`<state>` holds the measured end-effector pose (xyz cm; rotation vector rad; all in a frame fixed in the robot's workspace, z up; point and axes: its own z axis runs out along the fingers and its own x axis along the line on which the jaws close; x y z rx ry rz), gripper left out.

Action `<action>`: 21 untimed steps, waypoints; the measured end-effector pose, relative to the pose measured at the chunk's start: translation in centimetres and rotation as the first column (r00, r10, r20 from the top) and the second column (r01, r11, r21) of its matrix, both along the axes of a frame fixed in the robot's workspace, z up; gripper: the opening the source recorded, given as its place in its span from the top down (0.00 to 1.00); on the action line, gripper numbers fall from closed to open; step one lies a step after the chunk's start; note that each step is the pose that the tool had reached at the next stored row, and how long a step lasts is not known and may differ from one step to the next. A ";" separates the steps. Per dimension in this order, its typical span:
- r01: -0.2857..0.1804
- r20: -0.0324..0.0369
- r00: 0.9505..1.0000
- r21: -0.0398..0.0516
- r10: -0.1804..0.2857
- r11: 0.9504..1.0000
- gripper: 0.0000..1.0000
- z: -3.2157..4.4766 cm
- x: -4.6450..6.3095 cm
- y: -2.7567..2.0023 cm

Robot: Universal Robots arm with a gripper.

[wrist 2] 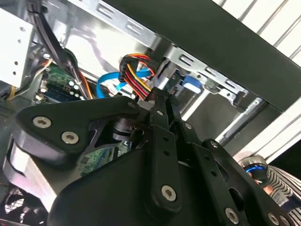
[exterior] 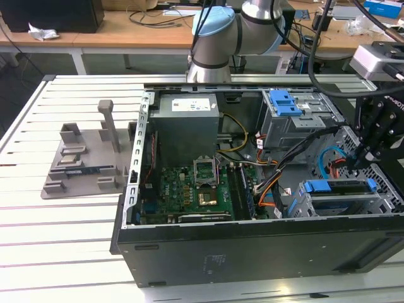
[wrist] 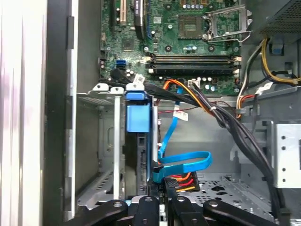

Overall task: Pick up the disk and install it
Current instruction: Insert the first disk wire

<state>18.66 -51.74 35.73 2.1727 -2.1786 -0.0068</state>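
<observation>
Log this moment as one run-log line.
gripper: inside computer case, at drive cage | disk: seated in cage, blue carrier showing | fingers: closed or nearly so, cannot tell if on anything

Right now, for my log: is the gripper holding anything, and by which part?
Cannot tell: the gripper is at one end of the disk standing in its bay, but whether it holds anything, and by which part, doesn't show.

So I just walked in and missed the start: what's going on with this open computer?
A robot arm is working inside an open computer case lying on its side. Its claw is down just outside the drive cage by the case's end at the exterior view's right, at the disk in its blue carrier, which stands in a bay slot beside the cables.
</observation>
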 end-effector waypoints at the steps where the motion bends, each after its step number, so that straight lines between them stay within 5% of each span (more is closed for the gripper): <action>1: 0.000 0.000 1.000 0.000 0.000 1.000 0.83 -0.02 0.0 -0.37; 4: 0.000 0.000 1.000 -0.001 0.000 1.000 0.83 -0.13 0.0 -0.77; 12: 0.000 0.000 1.000 -0.002 0.000 1.000 0.83 -1.50 0.0 -0.81; 21: 0.000 0.000 1.000 -0.002 0.000 1.000 0.83 -1.64 -0.2 -1.24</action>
